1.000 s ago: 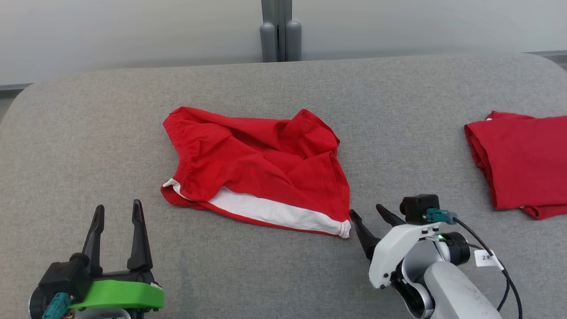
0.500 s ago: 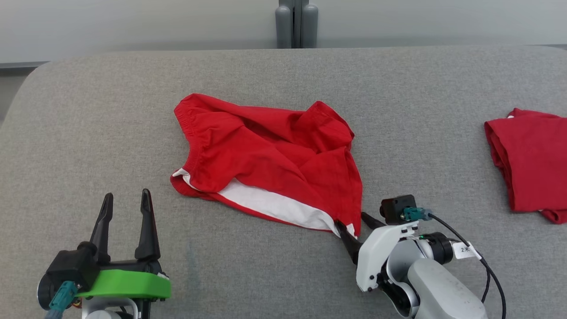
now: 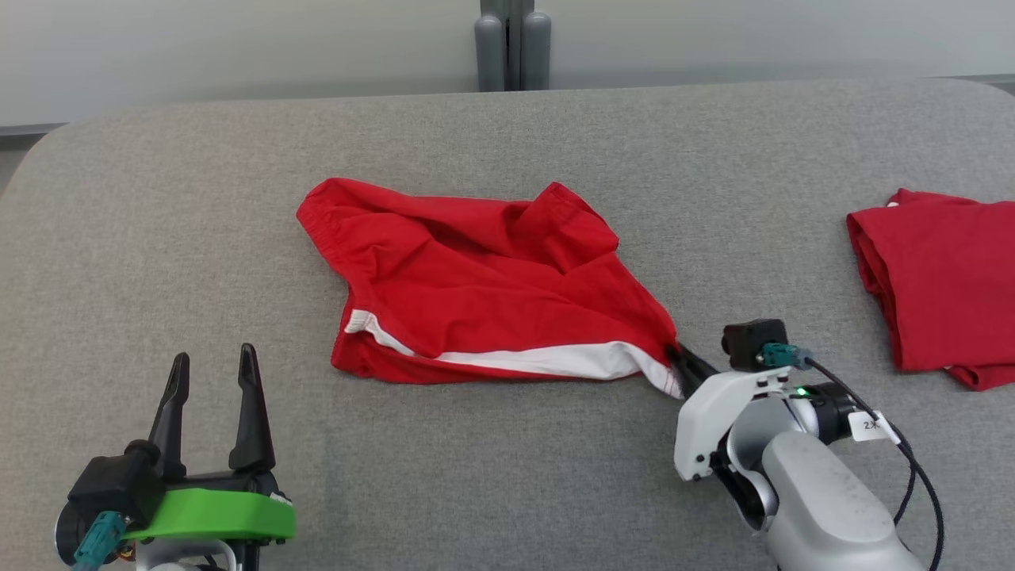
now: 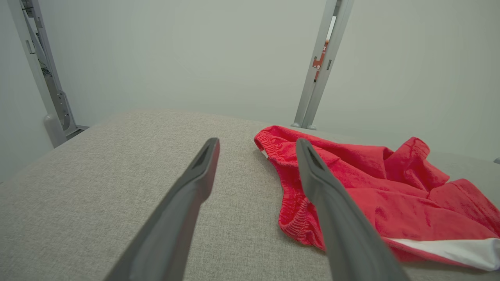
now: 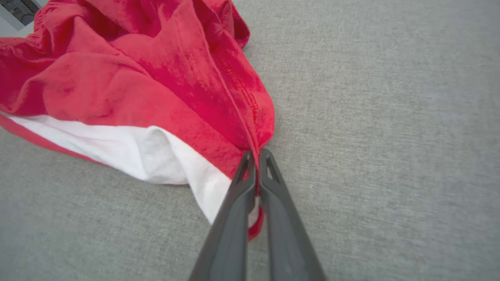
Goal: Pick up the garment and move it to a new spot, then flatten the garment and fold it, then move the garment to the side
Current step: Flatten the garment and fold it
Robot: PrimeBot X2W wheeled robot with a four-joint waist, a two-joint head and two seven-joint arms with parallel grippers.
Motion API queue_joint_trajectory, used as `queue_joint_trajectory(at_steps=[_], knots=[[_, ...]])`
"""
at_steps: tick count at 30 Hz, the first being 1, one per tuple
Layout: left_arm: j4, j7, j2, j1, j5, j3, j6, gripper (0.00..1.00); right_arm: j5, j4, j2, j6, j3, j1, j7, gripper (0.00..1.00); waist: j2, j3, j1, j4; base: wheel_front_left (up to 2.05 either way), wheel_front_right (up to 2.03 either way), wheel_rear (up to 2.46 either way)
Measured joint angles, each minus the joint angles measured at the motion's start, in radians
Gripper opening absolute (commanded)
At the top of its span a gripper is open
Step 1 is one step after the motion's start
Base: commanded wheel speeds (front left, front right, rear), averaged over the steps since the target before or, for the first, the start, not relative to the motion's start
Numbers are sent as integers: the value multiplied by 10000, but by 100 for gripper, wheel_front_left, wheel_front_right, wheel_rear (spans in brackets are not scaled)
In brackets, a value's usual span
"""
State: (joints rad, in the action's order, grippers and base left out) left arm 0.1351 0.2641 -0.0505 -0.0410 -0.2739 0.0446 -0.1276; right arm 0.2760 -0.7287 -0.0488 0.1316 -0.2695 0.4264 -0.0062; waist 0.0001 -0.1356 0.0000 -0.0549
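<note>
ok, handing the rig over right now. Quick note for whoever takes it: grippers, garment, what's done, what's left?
Right gripper: shut on the near right corner of the red garment, low over the grey table.
Left gripper: open, holding nothing, at near left, apart from the cloth.
Garment: crumpled mid-table, white lining showing along its near edge. A folded red cloth lies at far right.
Done: corner gripped.
Left: lift and move, flatten, fold, move aside.

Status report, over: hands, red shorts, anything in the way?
Right hand shut on red shorts, near right corner. Left hand open, clear of them. Folded red cloth lies apart, far right.
</note>
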Motion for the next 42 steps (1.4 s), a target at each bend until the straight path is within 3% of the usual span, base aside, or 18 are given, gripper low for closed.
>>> queue_joint_trajectory(at_steps=[9, 10, 11, 19, 28, 42], knots=[[-13, 0, 4, 81, -46, -23, 0, 100, -1739, 1524, -265, 0, 2520, -544, 635, 0, 0, 182, 0, 596, 0, 0, 0], [-13, 0, 4, 81, -46, -54, 0, 100, -1820, 1720, -267, 0, 2637, -668, 732, 21, 0, 205, 0, 661, 0, 0, 0], [-12, 0, 4, 81, -46, -75, -4, 100, -1868, 1918, -259, 0, 2713, -781, 790, 100, 0, 226, 0, 719, 0, 0, 0], [-13, 0, 4, 100, -44, -98, -12, 100, -1877, 3064, -155, 0, 3275, -1296, 165, 100, 0, 378, 0, 1090, 0, 0, 0], [79, 0, 6, 128, -146, -180, 4, 100, -1611, 4161, -339, -6, 2564, -1993, -1749, 100, 0, 757, 0, 1416, 0, 0, 0], [130, 0, 6, 552, -244, -456, 146, 100, -892, 4520, -895, -6, 1682, -2376, -2176, 100, 0, 1336, 0, 1788, 0, 0, 0]])
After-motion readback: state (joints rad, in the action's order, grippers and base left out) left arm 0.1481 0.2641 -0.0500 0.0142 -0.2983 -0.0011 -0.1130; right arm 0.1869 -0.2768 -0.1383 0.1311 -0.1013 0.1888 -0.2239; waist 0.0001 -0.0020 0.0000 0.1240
